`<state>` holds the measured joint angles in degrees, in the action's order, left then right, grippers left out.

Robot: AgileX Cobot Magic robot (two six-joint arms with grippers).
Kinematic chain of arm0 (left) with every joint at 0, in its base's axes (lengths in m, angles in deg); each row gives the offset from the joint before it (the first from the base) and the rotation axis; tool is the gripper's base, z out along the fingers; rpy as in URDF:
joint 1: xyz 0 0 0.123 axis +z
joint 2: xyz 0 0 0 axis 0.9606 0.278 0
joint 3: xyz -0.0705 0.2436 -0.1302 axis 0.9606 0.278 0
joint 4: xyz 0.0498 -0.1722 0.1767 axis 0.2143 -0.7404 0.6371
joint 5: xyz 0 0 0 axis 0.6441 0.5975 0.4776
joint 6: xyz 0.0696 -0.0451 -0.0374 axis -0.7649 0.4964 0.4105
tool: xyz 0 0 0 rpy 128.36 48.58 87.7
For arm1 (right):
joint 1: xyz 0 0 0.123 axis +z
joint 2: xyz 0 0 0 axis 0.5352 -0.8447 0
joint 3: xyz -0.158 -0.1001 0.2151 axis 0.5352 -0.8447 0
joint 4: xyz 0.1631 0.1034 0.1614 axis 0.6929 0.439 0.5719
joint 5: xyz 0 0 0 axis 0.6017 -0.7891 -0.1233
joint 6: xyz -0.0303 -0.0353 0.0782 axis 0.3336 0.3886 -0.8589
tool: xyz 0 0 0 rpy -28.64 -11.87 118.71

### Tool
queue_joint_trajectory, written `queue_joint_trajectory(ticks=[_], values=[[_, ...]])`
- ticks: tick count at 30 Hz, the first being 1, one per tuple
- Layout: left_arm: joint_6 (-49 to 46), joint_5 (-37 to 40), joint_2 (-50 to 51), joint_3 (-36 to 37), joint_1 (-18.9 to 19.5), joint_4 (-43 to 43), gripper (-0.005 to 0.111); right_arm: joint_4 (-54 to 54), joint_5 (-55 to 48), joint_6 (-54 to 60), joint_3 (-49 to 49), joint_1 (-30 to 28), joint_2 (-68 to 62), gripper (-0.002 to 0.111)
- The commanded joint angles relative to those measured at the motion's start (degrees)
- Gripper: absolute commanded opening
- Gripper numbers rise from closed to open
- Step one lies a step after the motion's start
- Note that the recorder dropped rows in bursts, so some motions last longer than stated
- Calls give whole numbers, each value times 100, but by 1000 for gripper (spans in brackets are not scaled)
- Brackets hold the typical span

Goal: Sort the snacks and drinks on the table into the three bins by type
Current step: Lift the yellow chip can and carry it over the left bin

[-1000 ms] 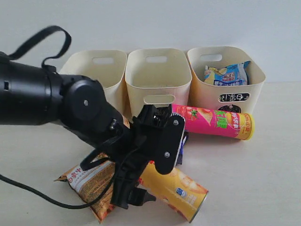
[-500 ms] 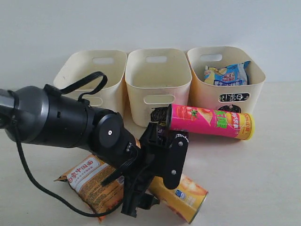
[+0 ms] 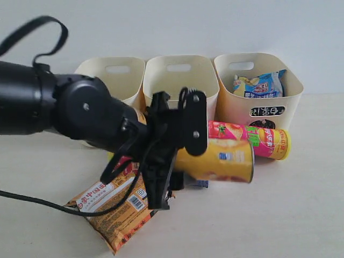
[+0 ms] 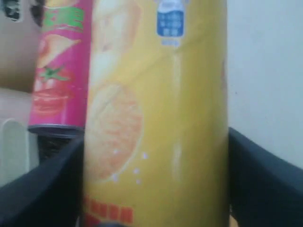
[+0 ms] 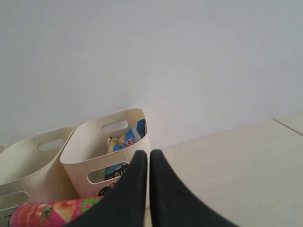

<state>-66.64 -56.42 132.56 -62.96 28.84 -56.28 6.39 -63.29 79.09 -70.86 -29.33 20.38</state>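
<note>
My left gripper [image 3: 174,144] is shut on the yellow chip tube [image 3: 223,160], which hangs level above the table in front of the middle bin [image 3: 180,80]. In the left wrist view the yellow tube [image 4: 156,94] fills the space between both black fingers [image 4: 265,182]. The pink chip tube [image 3: 260,141] lies on its side before the right bin [image 3: 269,105], which holds a blue packet [image 3: 260,85]. An orange-brown noodle packet [image 3: 115,209] lies flat under the arm. The left bin [image 3: 115,75] is partly hidden by the arm. My right gripper [image 5: 149,158] is shut and holds nothing, raised off to the side of the bins.
A small dark blue packet [image 3: 200,184] peeks out on the table below the lifted tube. The pink tube [image 4: 59,71] shows beside the yellow one in the left wrist view. The left arm's black cable loops over the table's left side.
The left gripper has closed on the yellow tube and lifted it off the table, up and toward the bins. The noodle packet underneath is now more exposed. The right gripper is unchanged.
</note>
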Motion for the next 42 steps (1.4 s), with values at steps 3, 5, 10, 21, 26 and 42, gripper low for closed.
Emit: queue_joint_trajectory(ticks=[3,5,10,21,26,42], values=[[1910,-125,-978,-14,-29,-107,5,-13,6,-7,-23,16,8,0],[2753,-277,-1244,-14,-17,-107,5,-13,6,-7,-23,16,8,0],[4618,-844,-1666,-14,411,-107,5,-13,6,-7,-23,16,8,0],[6002,-1237,-1497,-518,2075,-107,5,-32,2,253,-23,16,8,0],[6721,-1193,-961,-887,2503,-107,5,-32,-218,350,-23,16,8,0],[6760,-277,752,-2556,3202,-107,5,-32,-1061,1067,-23,16,8,0]])
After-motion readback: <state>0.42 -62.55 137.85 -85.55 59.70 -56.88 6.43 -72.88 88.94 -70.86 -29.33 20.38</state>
